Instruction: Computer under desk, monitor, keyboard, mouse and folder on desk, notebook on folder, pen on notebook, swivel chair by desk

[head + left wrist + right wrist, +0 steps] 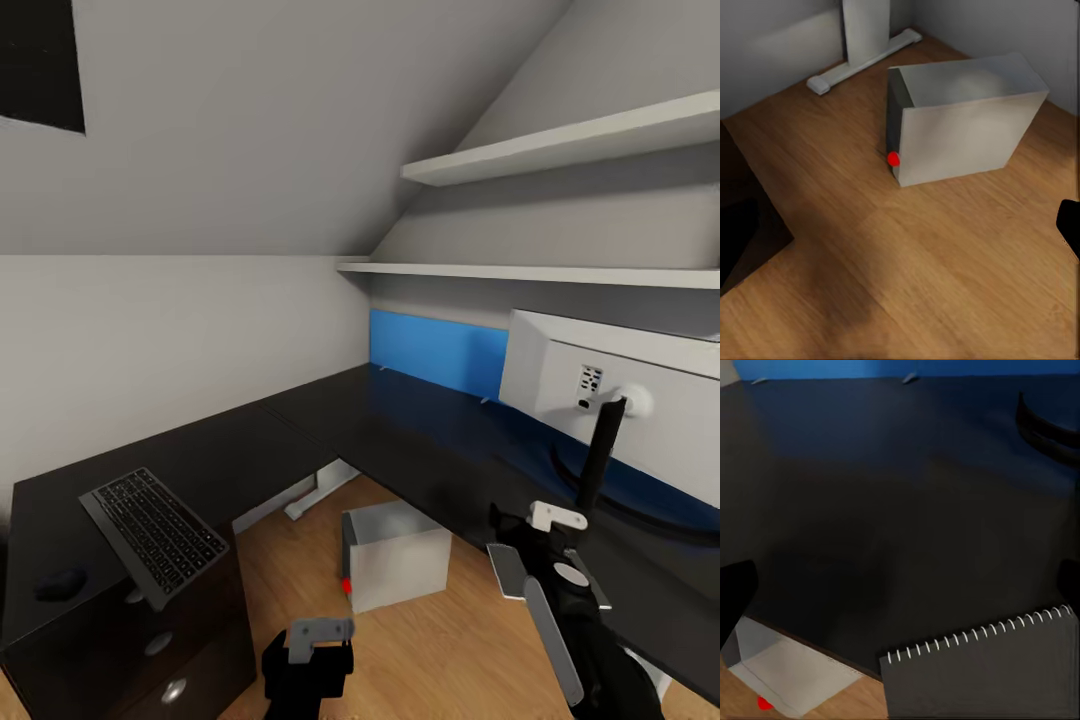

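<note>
The monitor (pixel 610 395), at three o'clock in the head view, shows only its white back and is cut off by the picture's edge. The black desk (pixel 400 420) runs off the frame at the right. The computer (pixel 776 671) is partly hidden beneath the desk's edge in the right wrist view. The spiral-bound notebook (pixel 982 671) is cut off at six o'clock there. The mouse (pixel 60 583) is a dark, blurred shape on the dark desktop.
</note>
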{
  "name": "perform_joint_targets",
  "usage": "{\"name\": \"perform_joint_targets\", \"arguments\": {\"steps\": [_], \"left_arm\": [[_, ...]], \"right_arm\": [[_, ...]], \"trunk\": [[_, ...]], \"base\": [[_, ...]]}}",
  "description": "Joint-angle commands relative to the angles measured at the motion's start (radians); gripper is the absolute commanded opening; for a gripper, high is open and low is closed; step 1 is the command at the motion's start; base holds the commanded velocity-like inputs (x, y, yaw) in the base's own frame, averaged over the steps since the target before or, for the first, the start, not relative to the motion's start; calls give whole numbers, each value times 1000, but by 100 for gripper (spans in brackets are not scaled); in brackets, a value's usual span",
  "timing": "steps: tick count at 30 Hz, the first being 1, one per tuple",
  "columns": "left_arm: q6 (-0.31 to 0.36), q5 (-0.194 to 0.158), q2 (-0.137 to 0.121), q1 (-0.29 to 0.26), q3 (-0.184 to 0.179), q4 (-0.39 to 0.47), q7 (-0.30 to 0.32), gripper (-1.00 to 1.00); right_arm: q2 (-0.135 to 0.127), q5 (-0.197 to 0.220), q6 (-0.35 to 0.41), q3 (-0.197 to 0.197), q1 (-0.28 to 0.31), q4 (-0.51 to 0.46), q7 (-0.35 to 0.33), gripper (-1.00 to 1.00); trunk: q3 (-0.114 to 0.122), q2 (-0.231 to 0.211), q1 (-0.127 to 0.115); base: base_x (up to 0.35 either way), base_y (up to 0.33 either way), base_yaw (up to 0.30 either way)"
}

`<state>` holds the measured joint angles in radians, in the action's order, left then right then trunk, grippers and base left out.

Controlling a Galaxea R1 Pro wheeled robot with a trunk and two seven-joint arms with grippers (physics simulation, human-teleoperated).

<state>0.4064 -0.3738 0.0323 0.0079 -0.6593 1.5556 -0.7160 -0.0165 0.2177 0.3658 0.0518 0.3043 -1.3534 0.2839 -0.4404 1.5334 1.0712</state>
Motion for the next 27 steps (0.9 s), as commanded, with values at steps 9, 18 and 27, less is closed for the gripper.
{"name": "perform_joint_targets", "arguments": {"steps": [9, 18, 27], "left_arm": [[1, -6, 0, 0, 2, 52, -7, 100], [-2, -5, -1, 0, 7, 59, -8, 100], [-4, -5, -3, 0, 8, 58, -10, 100]], "right_arm": [[-3, 20, 5, -1, 0, -3, -44, 100], [-1, 132, 6, -1, 0, 40, -495, 100], [-22, 295, 6, 0, -1, 63, -495, 100]], "trunk": [[-1, 1, 0], [-1, 1, 0], [-1, 1, 0]], "base": [[-56, 0, -167], [-2, 0, -261], [0, 0, -265]]}}
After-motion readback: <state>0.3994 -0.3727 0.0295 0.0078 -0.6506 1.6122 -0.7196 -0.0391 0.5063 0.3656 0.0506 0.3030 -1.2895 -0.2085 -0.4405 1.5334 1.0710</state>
